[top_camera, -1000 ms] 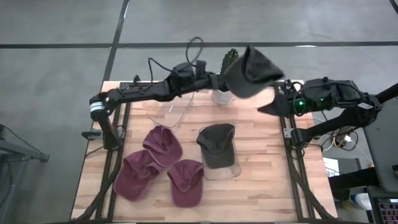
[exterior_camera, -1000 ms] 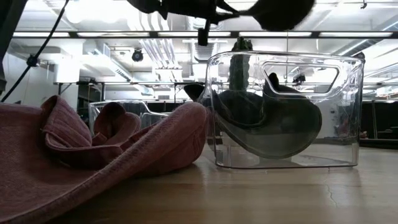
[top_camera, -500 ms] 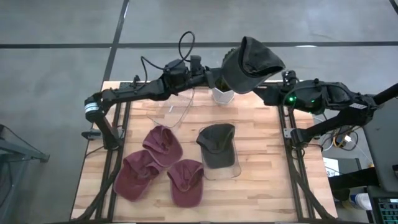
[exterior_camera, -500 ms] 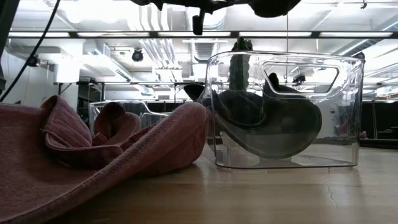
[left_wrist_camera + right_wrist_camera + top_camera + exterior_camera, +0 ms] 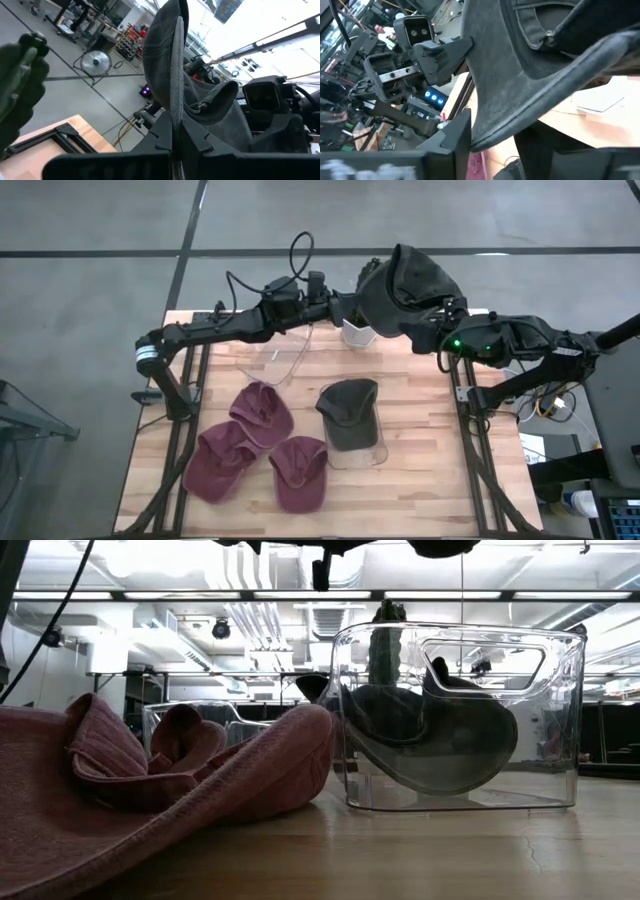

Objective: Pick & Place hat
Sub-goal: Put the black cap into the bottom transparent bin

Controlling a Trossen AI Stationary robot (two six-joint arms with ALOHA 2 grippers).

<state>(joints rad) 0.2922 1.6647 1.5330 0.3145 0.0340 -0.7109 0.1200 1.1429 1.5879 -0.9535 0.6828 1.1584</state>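
Two arms meet above the far edge of the wooden table point(image 5: 420, 440), with a dark grey cap point(image 5: 405, 288) held in the air between them. The left gripper point(image 5: 352, 306) reaches in from the left; in the left wrist view its two fingers are pressed together on the edge of the cap's brim, which stands upright between them. The right gripper point(image 5: 432, 323) comes in from the right and lies against the cap's lower side. In the right wrist view the brim and the inside of the crown fill the space directly ahead of this gripper, with one finger point(image 5: 455, 137) on one side of the brim; whether its fingers are clamped on the fabric cannot be told.

A white pot point(image 5: 357, 333) holding a green cactus stands on the table just below the raised cap. Near the table's middle, a clear plastic bin point(image 5: 460, 715) holds a second dark cap point(image 5: 350, 412). A second clear bin point(image 5: 283, 356) lies at the back left. Three maroon caps point(image 5: 260, 452) lie clustered on the front left of the table, touching one another; the low view shows the nearest of them just beside the bin with the dark cap.
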